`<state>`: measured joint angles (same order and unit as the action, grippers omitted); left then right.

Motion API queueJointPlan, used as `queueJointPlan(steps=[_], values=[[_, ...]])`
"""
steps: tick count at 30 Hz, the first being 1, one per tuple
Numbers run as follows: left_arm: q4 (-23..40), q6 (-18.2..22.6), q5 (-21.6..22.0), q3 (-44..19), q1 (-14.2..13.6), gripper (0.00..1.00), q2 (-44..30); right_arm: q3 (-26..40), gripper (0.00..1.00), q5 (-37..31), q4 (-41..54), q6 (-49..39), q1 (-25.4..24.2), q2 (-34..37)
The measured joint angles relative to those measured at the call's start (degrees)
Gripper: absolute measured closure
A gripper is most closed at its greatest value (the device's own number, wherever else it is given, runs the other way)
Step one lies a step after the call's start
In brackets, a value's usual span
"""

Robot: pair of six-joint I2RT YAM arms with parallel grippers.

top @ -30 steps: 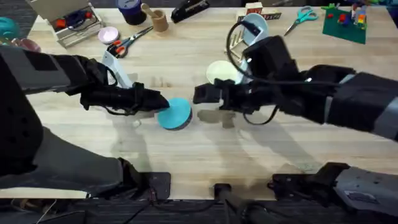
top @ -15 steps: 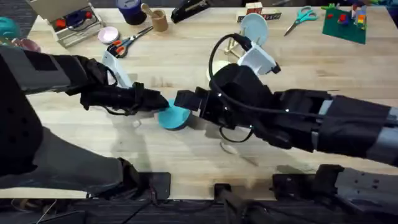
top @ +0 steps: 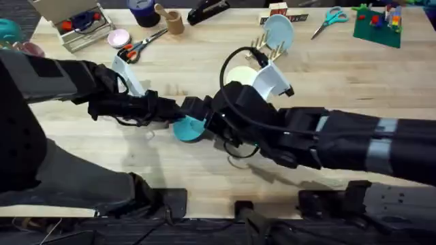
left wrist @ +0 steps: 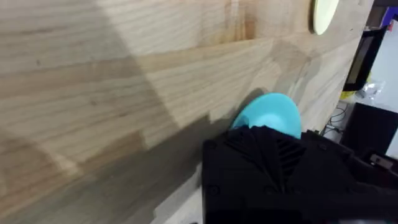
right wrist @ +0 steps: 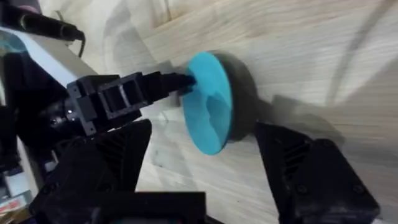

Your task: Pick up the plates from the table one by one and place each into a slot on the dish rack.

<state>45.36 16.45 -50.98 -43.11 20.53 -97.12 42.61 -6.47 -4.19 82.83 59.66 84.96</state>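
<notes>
The teal plate stands tilted on edge on the desk, gripped at its rim by the left pincer, lying directly ahead between the right pincer's spread, empty fingers.

A turquoise-teal plate stands out against the pale, grained planks of the light wooden table, flanked by black grippers, the left gripper and the right gripper. Farther off, a cream-yellow plate lies near the light-wood dish rack, which holds a sky-blue plate.
</notes>
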Motion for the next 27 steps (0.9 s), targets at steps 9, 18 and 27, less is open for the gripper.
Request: queueJointPlan(steps=[9,18,27], values=[[0.0,0.0,0.0,0.0,0.0,0.96,0.0,0.0,0.012,-0.01,-4.5,3.13,1.57,3.85],[-0.02,0.0,0.0,0.0,0.0,0.96,0.0,-0.02,0.166,-0.11,-7.17,4.7,1.95,6.27],[-0.02,0.0,0.0,0.0,0.0,0.961,0.0,-0.02,0.523,-0.19,-9.16,5.45,1.95,9.55]])
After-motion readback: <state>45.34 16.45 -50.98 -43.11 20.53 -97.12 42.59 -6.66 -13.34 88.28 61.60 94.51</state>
